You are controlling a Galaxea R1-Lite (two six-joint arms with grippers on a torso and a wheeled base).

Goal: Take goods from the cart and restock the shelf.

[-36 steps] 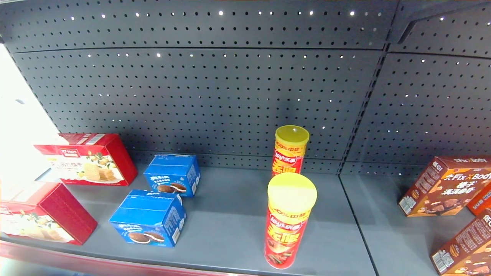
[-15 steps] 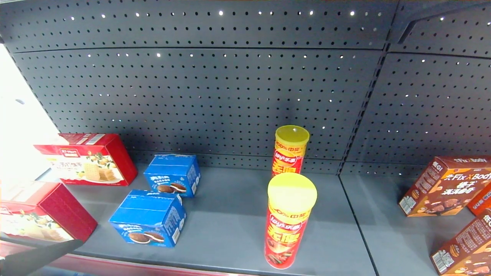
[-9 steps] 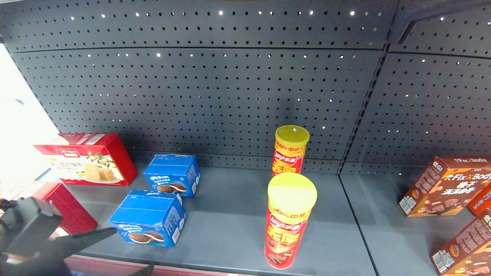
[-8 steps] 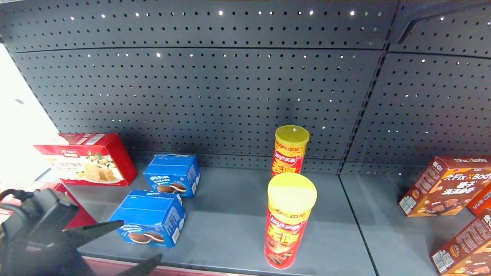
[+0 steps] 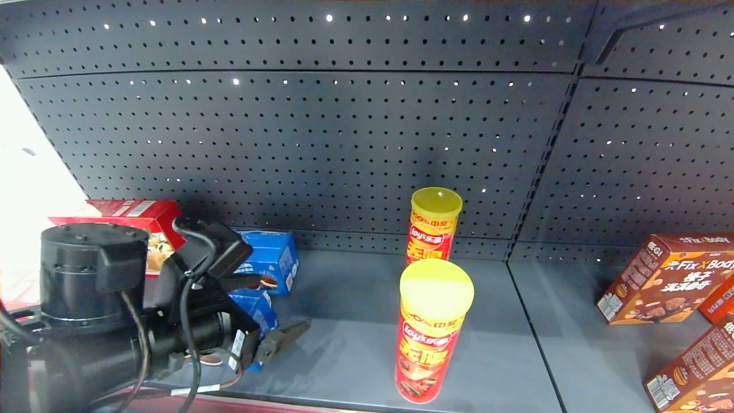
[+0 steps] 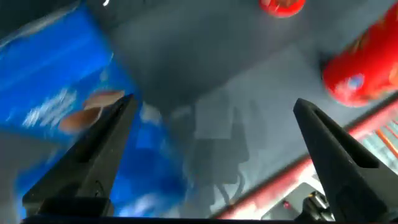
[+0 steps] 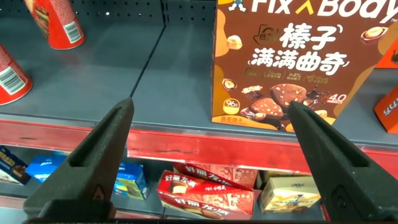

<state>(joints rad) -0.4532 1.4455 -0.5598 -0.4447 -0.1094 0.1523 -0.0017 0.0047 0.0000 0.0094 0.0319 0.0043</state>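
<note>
Left claw [image 6: 214, 107] was wide open and empty, over the front blue box [image 5: 256, 306] on the shelf [image 5: 355, 321]. Right claw [image 7: 211, 106] was open and empty too, by the brown box [image 7: 292, 62]. Shelf had gaps, so I judged restocking partway.

Head camera looks down at the shelf [image 5: 355, 344]; both wrist cameras, nearer, flank the front chip can [image 5: 433, 327], which all three share.

Black arm [image 5: 94, 258], looped cables [image 5: 184, 298], tapered left pincer [image 6: 214, 104]
</note>
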